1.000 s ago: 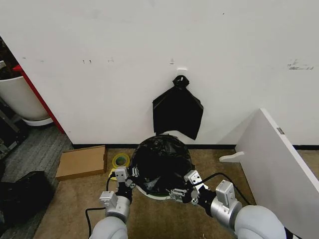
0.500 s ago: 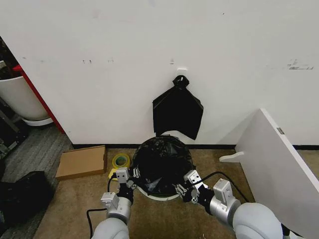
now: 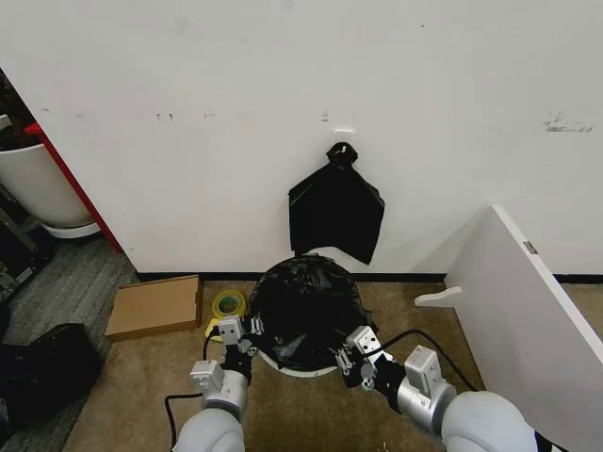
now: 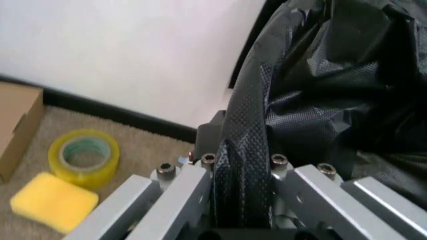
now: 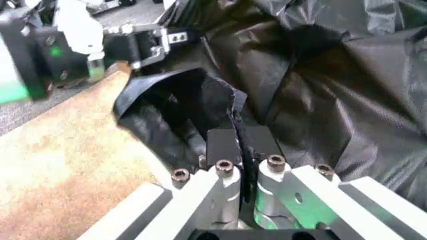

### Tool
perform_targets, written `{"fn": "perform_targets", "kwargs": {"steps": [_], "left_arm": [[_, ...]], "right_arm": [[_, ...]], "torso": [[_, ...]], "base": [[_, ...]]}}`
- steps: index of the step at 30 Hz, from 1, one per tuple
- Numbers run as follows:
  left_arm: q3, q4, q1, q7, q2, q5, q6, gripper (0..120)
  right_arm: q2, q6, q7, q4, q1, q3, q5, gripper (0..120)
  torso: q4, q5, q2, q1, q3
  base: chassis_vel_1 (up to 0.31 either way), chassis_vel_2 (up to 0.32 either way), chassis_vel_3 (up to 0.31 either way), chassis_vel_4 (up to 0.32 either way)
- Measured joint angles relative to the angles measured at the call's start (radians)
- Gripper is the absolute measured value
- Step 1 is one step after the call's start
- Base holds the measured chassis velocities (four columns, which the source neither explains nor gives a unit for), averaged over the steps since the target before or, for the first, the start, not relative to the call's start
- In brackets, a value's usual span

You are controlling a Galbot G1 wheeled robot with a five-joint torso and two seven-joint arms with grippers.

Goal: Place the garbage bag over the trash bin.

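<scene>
The glossy black garbage bag [image 3: 306,309] is draped over the trash bin, of which a white strip [image 3: 300,371] shows below the bag's near edge. My left gripper [image 3: 245,337] is at the bin's near left side. In the left wrist view it [image 4: 243,172] is shut on a fold of the garbage bag [image 4: 320,85]. My right gripper [image 3: 349,357] is at the near right side. In the right wrist view it [image 5: 241,147] is shut on the edge of the garbage bag [image 5: 313,95], and the left gripper [image 5: 143,40] shows farther off.
A flat black knotted bundle [image 3: 336,212] hangs on the wall behind the bin. A cardboard box [image 3: 155,306], a tape roll [image 3: 227,303] and a yellow sponge [image 4: 53,207] lie on the carpet at the left. A tilted white board [image 3: 528,301] stands right; a white tub [image 3: 38,188] far left.
The right gripper has drawn a little closer to the bin's near right side, and has now shut on the bag. The left gripper has edged slightly toward the bin.
</scene>
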Motion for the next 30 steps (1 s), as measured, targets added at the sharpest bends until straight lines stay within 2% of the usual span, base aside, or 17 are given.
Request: {"fn": "perform_targets", "kwargs": {"steps": [1,3,7,9,11,16,17,19,30], "left_arm": [[0.0,0.0,0.0,0.0,0.0,0.0,0.0,3],[-0.01,-0.014,-0.016,-0.022,0.005,-0.068,0.034,3],[-0.024,-0.027,-0.04,-0.047,0.025,-0.166,0.077,3],[-0.025,-0.027,-0.042,-0.05,0.026,-0.175,0.081,3],[-0.029,-0.029,-0.05,-0.068,0.033,-0.219,0.105,3],[-0.029,-0.023,-0.053,-0.074,0.035,-0.223,0.112,3],[-0.029,-0.023,-0.053,-0.074,0.035,-0.223,0.112,3],[-0.027,-0.023,-0.057,-0.08,0.033,-0.225,0.116,3],[-0.032,-0.057,-0.062,-0.098,0.043,-0.272,0.137,3]], "right_arm": [[0.0,0.0,0.0,0.0,0.0,0.0,0.0,0],[-0.004,0.037,-0.026,-0.011,-0.02,0.0,-0.046,0],[-0.023,0.158,-0.102,-0.039,-0.063,0.002,-0.135,0],[-0.025,0.17,-0.109,-0.041,-0.065,0.002,-0.142,0],[-0.033,0.241,-0.153,-0.055,-0.08,0.003,-0.175,0],[-0.048,0.381,-0.252,-0.084,-0.116,0.007,-0.239,0],[-0.048,0.381,-0.252,-0.084,-0.116,0.007,-0.239,0],[-0.05,0.468,-0.307,-0.129,-0.13,0.008,-0.293,0],[-0.009,0.575,-0.358,-0.287,-0.083,-0.005,-0.405,0]], "torso": [[0.0,0.0,0.0,0.0,0.0],[0.0,0.0002,0.0,0.0,0.0],[-0.0002,0.0001,0.0,0.0,0.0],[-0.0001,0.0001,0.0,0.0,0.0],[0.0,0.0001,0.0,0.0,0.0],[0.0,0.0,0.0,0.0,0.0],[0.0,0.0,0.0,0.0,0.0],[0.0,0.0001,0.0,0.0,0.0],[0.0,0.0001,0.0,0.0,0.0]], "base": [[0.0,0.0,0.0,0.0],[0.0,0.0,0.0,0.0],[0.0,0.0,0.0,0.0],[0.0,0.0,0.0,0.0],[0.0,0.0,0.0,0.0],[0.0,0.0,0.0,0.0],[0.0,0.0,0.0,0.0],[0.0,0.0,0.0,0.0],[0.0,0.0,0.0,0.0]]}}
